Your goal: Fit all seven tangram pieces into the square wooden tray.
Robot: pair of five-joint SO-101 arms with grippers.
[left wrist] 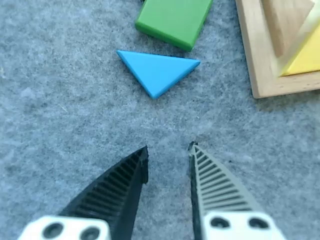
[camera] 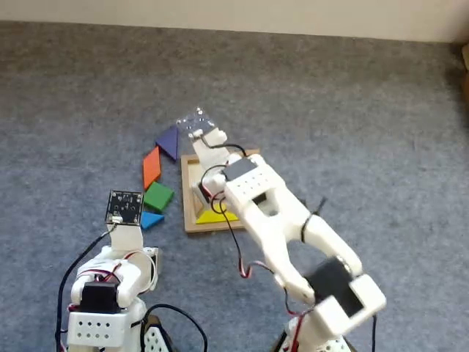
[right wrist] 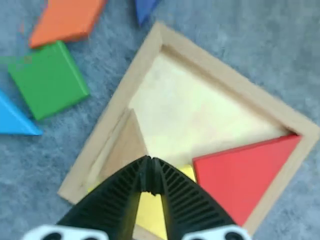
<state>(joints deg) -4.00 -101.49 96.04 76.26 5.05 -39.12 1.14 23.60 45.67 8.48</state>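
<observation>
The square wooden tray [right wrist: 210, 65] holds a red triangle [right wrist: 245, 175], a yellow piece [right wrist: 150, 207] and a plain wood triangle [right wrist: 125, 150]. My right gripper [right wrist: 150, 164] is shut with nothing in it, hanging over the tray by the yellow and wood pieces. Outside the tray lie a green square [right wrist: 47, 80], an orange parallelogram [right wrist: 65, 20], a dark blue triangle [camera: 168, 141] and a light blue triangle [left wrist: 157, 71]. My left gripper [left wrist: 168, 148] is open over bare carpet, a short way from the light blue triangle. In the high view the right arm [camera: 264, 205] covers much of the tray [camera: 187, 220].
Everything rests on grey carpet [camera: 352, 110]. The loose pieces form a column along the tray's left side in the high view. A pale wall edge runs along the back.
</observation>
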